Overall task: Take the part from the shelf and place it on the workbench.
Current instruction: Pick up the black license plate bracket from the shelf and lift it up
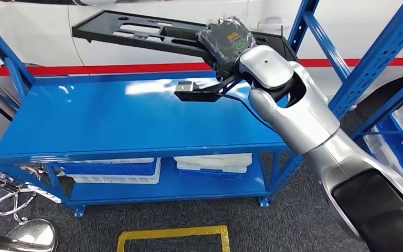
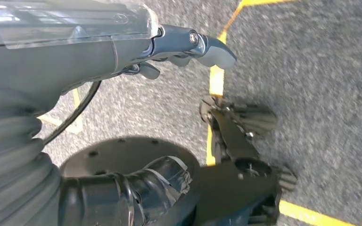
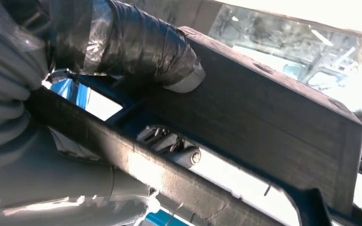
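The part is a long flat black plate with slots, held in the air above the back of the blue shelf top. My right hand, wrapped in clear plastic, grips the part near its right end. In the right wrist view the taped thumb presses on one face of the part and the fingers curl through an opening from the other side. My left hand hangs over the grey floor, holding nothing, with its thumb stretched out.
Blue shelf uprights stand close to the right of my arm. White and blue trays lie on the lower shelf. Yellow tape marks the floor in front. A chrome stool base is at the lower left. A black caster base is near my left hand.
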Controlling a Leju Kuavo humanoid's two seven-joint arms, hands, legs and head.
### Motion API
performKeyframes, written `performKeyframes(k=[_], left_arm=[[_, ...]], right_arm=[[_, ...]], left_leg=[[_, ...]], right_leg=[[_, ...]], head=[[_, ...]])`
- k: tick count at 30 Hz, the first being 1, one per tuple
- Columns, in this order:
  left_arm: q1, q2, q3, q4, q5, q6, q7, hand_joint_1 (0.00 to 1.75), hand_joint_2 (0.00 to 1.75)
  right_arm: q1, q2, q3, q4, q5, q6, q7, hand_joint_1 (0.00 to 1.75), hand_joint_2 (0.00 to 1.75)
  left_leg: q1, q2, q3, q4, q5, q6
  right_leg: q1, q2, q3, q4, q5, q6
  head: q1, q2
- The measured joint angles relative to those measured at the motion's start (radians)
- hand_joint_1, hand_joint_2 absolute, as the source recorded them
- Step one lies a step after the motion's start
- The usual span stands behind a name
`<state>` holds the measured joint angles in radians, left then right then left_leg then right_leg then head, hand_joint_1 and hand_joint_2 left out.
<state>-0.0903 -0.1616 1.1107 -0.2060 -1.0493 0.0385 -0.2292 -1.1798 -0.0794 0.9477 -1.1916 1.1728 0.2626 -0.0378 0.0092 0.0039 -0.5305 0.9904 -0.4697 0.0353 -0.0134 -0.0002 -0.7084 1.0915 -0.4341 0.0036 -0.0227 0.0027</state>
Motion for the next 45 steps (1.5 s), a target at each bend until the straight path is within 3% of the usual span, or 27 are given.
performKeyframes(k=[2, 3, 5, 7, 9, 11, 13, 15, 17, 18, 19, 20, 21, 22, 23, 25, 27, 29, 31, 33, 34, 36, 38, 40, 41, 43, 45], left_arm=[[-0.001, 0.0, 0.002, 0.0, 0.001, 0.0, 0.001, 0.0, 1.75], [-0.001, 0.0, 0.002, 0.0, 0.002, 0.0, 0.001, 0.0, 1.75], [-0.001, 0.0, 0.004, 0.0, 0.003, 0.0, 0.001, 0.0, 1.75], [-0.001, 0.0, 0.007, 0.0, 0.003, 0.0, 0.001, 0.0, 1.75], [-0.001, -0.001, 0.01, 0.0, 0.004, 0.0, 0.001, 0.0, 1.75], [-0.001, -0.001, 0.012, 0.0, 0.004, 0.0, 0.001, 0.0, 1.75], [0.001, -0.001, 0.013, 0.0, 0.004, 0.0, 0.002, 0.0, 1.75], [0.002, -0.001, 0.014, 0.0, 0.004, 0.0, 0.002, 0.0, 1.75], [0.001, -0.001, 0.014, 0.0, 0.004, 0.0, 0.002, 0.0, 1.75], [0.001, -0.001, 0.014, 0.0, 0.004, 0.0, 0.002, 0.0, 1.75], [0.001, -0.001, 0.014, 0.0, 0.004, 0.0, 0.002, 0.0, 1.75], [0.0, -0.001, 0.014, 0.0, 0.004, 0.0, 0.002, 0.0, 1.75], [0.0, -0.001, 0.014, 0.0, 0.004, 0.0, 0.002, 0.0, 1.75], [0.0, 0.0, 0.014, 0.0, 0.003, 0.0, 0.002, 0.0, 1.75], [-0.001, 0.0, 0.014, 0.0, 0.003, 0.0, 0.002, 0.0, 1.75], [-0.002, 0.0, 0.015, 0.0, 0.002, 0.0, 0.002, 0.0, 1.75], [-0.003, 0.0, 0.015, 0.0, 0.0, 0.0, 0.003, 0.0, 1.75], [-0.003, 0.0, 0.016, 0.0, -0.001, 0.001, 0.004, 0.0, 1.75], [-0.004, -0.001, 0.016, 0.0, -0.001, 0.002, 0.005, 0.0, 1.75], [-0.004, 0.0, 0.016, 0.0, -0.002, 0.003, 0.006, 0.0, 1.75], [-0.003, -0.001, 0.016, 0.0, -0.002, 0.004, 0.006, 0.0, 1.75], [-0.003, -0.001, 0.017, 0.0, -0.003, 0.003, 0.006, 0.0, 1.75], [-0.003, -0.001, 0.018, 0.0, -0.005, 0.003, 0.007, 0.0, 1.75], [-0.003, -0.001, 0.019, 0.0, -0.006, 0.004, 0.008, 0.0, 1.75], [-0.003, -0.001, 0.02, 0.0, -0.007, 0.004, 0.008, 0.0, 1.75], [-0.003, -0.001, 0.022, 0.0, -0.007, 0.004, 0.009, 0.0, 1.75], [-0.003, -0.001, 0.025, 0.0, -0.007, 0.004, 0.009, 0.0, 1.75]], right_arm=[[-0.003, -0.002, 0.001, 0.0, 0.0, 0.0, 0.0, 1.75, 1.75], [-0.003, -0.002, 0.002, 0.0, -0.001, 0.0, 0.0, 1.75, 1.75], [-0.003, -0.002, 0.005, 0.0, -0.001, 0.0, 0.0, 1.75, 1.75], [-0.004, -0.002, 0.006, 0.0, -0.001, 0.0, 0.0, 1.75, 1.75], [-0.006, -0.001, 0.006, 0.0, -0.001, 0.0, 0.0, 1.75, 1.75], [-0.007, -0.001, 0.006, -0.001, -0.001, 0.0, 0.0, 1.75, 1.75], [-0.007, -0.001, 0.006, 0.0, -0.001, 0.0, 0.001, 1.75, 1.75], [-0.007, 0.0, 0.006, 0.0, -0.001, 0.0, 0.001, 1.75, 1.75], [-0.008, 0.001, 0.006, 0.0, -0.001, 0.0, 0.001, 1.75, 1.75], [-0.007, 0.001, 0.006, 0.0, -0.001, 0.0, 0.001, 1.75, 1.75], [-0.006, 0.001, 0.006, 0.0, -0.002, 0.0, 0.002, 1.75, 1.75], [-0.005, 0.001, 0.006, 0.0, -0.004, 0.0, 0.002, 1.75, 1.75], [-0.005, 0.001, 0.006, 0.0, -0.007, 0.0, 0.002, 1.75, 1.75], [-0.004, 0.001, 0.006, 0.0, -0.011, 0.001, 0.002, 1.75, 1.75], [-0.005, 0.001, 0.006, 0.0, -0.014, 0.001, 0.002, 1.75, 1.75], [-0.005, 0.001, 0.006, 0.0, -0.018, 0.0, 0.003, 1.75, 1.75], [-0.005, 0.0, 0.006, 0.0, -0.02, -0.001, 0.003, 1.75, 1.75], [-0.005, -0.004, 0.006, 0.0, -0.023, -0.001, 0.003, 1.75, 1.75], [-0.004, -0.009, 0.006, 0.001, -0.024, -0.002, 0.002, 1.75, 1.75], [-0.002, -0.012, 0.006, 0.001, -0.025, -0.002, 0.002, 1.75, 1.75], [0.0, -0.014, 0.006, 0.001, -0.026, -0.003, 0.002, 1.75, 1.75], [0.004, -0.017, 0.006, 0.002, -0.027, -0.003, 0.002, 1.75, 1.75], [0.005, -0.018, 0.007, 0.002, -0.03, -0.004, 0.002, 1.75, 1.75], [0.005, -0.018, 0.007, 0.002, -0.033, -0.006, 0.001, 1.75, 1.75], [0.005, -0.019, 0.007, 0.002, -0.034, -0.008, 0.001, 1.75, 1.75], [0.006, -0.019, 0.008, 0.002, -0.036, -0.012, 0.0, 1.75, 1.75], [0.007, -0.018, 0.009, 0.002, -0.036, -0.013, -0.001, 1.75, 1.75]], left_leg=[[-0.001, 0.003, -0.026, 0.002, 0.021, 0.008], [-0.002, 0.004, -0.041, 0.006, 0.03, 0.009], [-0.002, 0.004, -0.072, 0.017, 0.045, 0.007], [-0.001, 0.004, -0.1, 0.034, 0.056, 0.003], [-0.004, 0.001, -0.122, 0.049, 0.065, -0.007], [-0.006, -0.001, -0.133, 0.053, 0.078, -0.019], [-0.005, -0.003, -0.141, 0.053, 0.087, -0.031], [-0.002, -0.005, -0.163, 0.092, 0.033, -0.042], [0.001, -0.004, -0.192, 0.2, -0.069, -0.051], [0.002, -0.004, -0.202, 0.262, -0.103, -0.053], [0.003, -0.004, -0.202, 0.309, -0.114, -0.055], [0.003, -0.004, -0.191, 0.33, -0.1, -0.055], [0.003, -0.004, -0.164, 0.316, -0.07, -0.053], [0.002, -0.004, -0.121, 0.272, -0.041, -0.049], [0.001, -0.004, -0.067, 0.203, -0.032, -0.044], [-0.004, -0.006, 0.023, 0.068, -0.054, -0.033], [-0.011, -0.007, 0.046, 0.014, -0.065, -0.025], [-0.006, -0.003, 0.038, 0.005, -0.041, -0.012], [-0.002, 0.004, 0.018, -0.002, -0.013, 0.003], [-0.004, 0.007, -0.014, 0.001, 0.012, 0.011], [-0.004, 0.007, -0.032, 0.004, 0.022, 0.011], [-0.004, 0.007, -0.067, 0.015, 0.041, 0.008], [-0.004, 0.006, -0.099, 0.032, 0.054, 0.001], [-0.007, 0.005, -0.119, 0.047, 0.064, -0.008], [-0.008, 0.005, -0.124, 0.05, 0.07, -0.014], [-0.006, 0.004, -0.131, 0.048, 0.082, -0.026], [-0.002, 0.002, -0.152, 0.074, 0.048, -0.036]], right_leg=[[-0.001, 0.0, -0.032, 0.119, -0.097, 0.005], [-0.002, 0.0, -0.043, 0.18, -0.126, 0.007], [-0.003, 0.0, -0.028, 0.223, -0.12, 0.01], [-0.004, 0.0, 0.053, 0.134, -0.077, 0.008], [-0.001, 0.001, 0.133, 0.016, -0.073, 0.0], [0.005, 0.002, 0.152, -0.027, -0.08, -0.01], [0.003, 0.0, 0.137, -0.032, -0.061, -0.023], [-0.002, -0.003, 0.115, -0.039, -0.035, -0.039], [-0.001, -0.005, 0.086, -0.041, -0.011, -0.047], [0.0, -0.005, 0.07, -0.04, 0.001, -0.048], [0.001, -0.005, 0.053, -0.039, 0.013, -0.047], [0.002, -0.005, 0.037, -0.038, 0.023, -0.047], [0.003, -0.005, 0.022, -0.038, 0.033, -0.045], [0.004, -0.005, 0.009, -0.037, 0.044, -0.044], [0.005, -0.005, -0.001, -0.036, 0.054, -0.041], [0.006, -0.006, -0.009, -0.038, 0.075, -0.032], [0.003, -0.008, -0.007, -0.048, 0.097, -0.02], [0.002, -0.006, -0.012, -0.048, 0.093, -0.009], [0.002, -0.001, -0.035, 0.016, 0.012, -0.002], [0.0, 0.0, -0.063, 0.147, -0.087, 0.002], [-0.001, 0.0, -0.07, 0.204, -0.104, 0.005], [-0.003, 0.0, -0.046, 0.241, -0.072, 0.009], [-0.006, 0.0, 0.042, 0.149, -0.037, 0.008], [-0.003, 0.001, 0.131, 0.021, -0.061, 0.001], [0.001, 0.002, 0.152, -0.017, -0.077, -0.003], [0.003, 0.0, 0.149, -0.033, -0.07, -0.016], [0.0, -0.003, 0.133, -0.041, -0.051, -0.033]], head=[[0.0, 0.0], [0.0, 0.0], [0.0, 0.0], [0.0, 0.0], [-0.001, 0.0], [-0.001, 0.0], [0.0, 0.0], [-0.001, 0.0], [-0.002, 0.0], [-0.002, 0.0], [-0.002, 0.0], [-0.002, 0.0], [-0.002, 0.0], [-0.002, 0.0], [-0.002, 0.0], [-0.002, 0.0], [-0.003, 0.0], [-0.003, 0.0], [-0.002, 0.0], [-0.001, 0.0], [-0.001, 0.0], [-0.001, 0.0], [-0.001, 0.0], [-0.002, 0.0], [-0.002, 0.0], [-0.001, 0.0], [-0.002, 0.0]])
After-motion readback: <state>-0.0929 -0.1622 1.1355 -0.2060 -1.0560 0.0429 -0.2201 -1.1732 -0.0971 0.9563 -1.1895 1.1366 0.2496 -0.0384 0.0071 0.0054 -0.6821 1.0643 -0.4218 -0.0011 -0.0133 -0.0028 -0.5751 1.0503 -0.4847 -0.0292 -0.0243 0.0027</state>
